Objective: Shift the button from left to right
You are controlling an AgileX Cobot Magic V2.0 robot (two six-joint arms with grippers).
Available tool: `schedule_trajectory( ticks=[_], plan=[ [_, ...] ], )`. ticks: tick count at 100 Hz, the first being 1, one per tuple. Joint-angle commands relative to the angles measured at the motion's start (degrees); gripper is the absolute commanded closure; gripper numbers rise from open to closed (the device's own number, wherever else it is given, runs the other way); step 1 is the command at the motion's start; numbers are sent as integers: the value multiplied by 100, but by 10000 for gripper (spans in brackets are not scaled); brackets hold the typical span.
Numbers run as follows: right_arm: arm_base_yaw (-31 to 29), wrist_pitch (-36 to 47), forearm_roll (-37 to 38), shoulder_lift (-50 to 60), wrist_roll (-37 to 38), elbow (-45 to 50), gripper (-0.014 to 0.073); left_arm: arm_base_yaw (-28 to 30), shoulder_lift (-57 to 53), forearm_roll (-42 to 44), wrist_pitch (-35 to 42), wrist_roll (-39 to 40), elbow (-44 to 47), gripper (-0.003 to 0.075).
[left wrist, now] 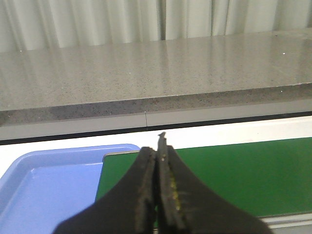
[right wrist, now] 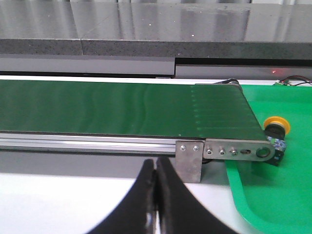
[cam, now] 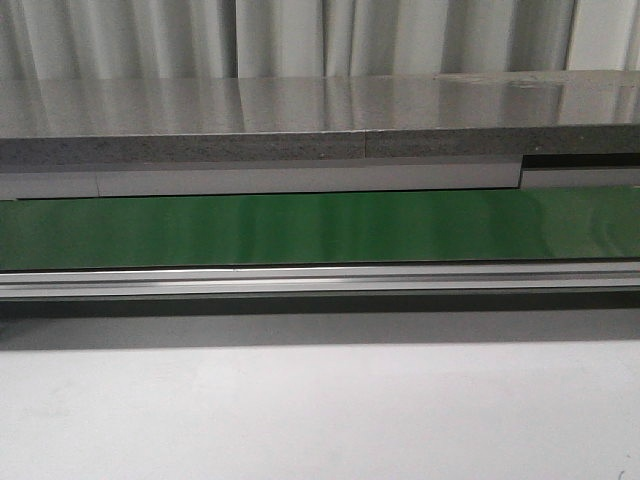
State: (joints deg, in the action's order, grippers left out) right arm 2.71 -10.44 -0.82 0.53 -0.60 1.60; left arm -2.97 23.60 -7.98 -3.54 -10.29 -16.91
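The button [right wrist: 276,133], with a yellow-orange cap on a black body, lies on its side in the green tray [right wrist: 273,195], just past the right end of the green conveyor belt [right wrist: 122,107]. It shows only in the right wrist view. My right gripper [right wrist: 156,163] is shut and empty over the white table, in front of the belt's rail and left of the button. My left gripper [left wrist: 159,151] is shut and empty above the belt's left end [left wrist: 234,175], next to the blue tray [left wrist: 44,190]. Neither gripper shows in the front view.
The belt [cam: 320,228] runs across the front view with an aluminium rail [cam: 320,280] in front and a grey stone counter [cam: 320,120] behind. A metal bracket [right wrist: 190,158] stands at the belt's right end. White tabletop [cam: 320,420] lies in front. Curtains hang at the back.
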Motion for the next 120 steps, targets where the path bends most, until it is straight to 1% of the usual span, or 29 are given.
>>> schedule_trajectory(
  ticks=[1,40,50,70,82,90,104,114,120],
  plan=[
    [-35,424,52,125,-4,-86,661,-54,28,-68,471,-1,-171,741],
    [-35,424,52,125,-4,-86,661,-54,28,-68,471,-1,-171,741],
    [-35,424,52,125,-4,-86,661,-54,28,-68,675,-1,-171,741],
    [-35,424,52,125,-4,-86,661,-54,28,-68,664,-1,-171,741],
    [-35,424,52,125,-4,-86,661,-54,-86,101,664,25,-51,741],
    [-35,424,52,125,-4,-86,661,-54,-259,148,677,139,177,741],
    [-35,424,52,125,-4,-86,661,-54,-794,798,687,816,666,741],
    [-35,424,52,125,-4,-86,661,-54,-1250,1064,733,1223,1063,741],
    [-35,424,52,125,-4,-86,661,-54,-1572,1089,807,1307,1280,741]
  ],
)
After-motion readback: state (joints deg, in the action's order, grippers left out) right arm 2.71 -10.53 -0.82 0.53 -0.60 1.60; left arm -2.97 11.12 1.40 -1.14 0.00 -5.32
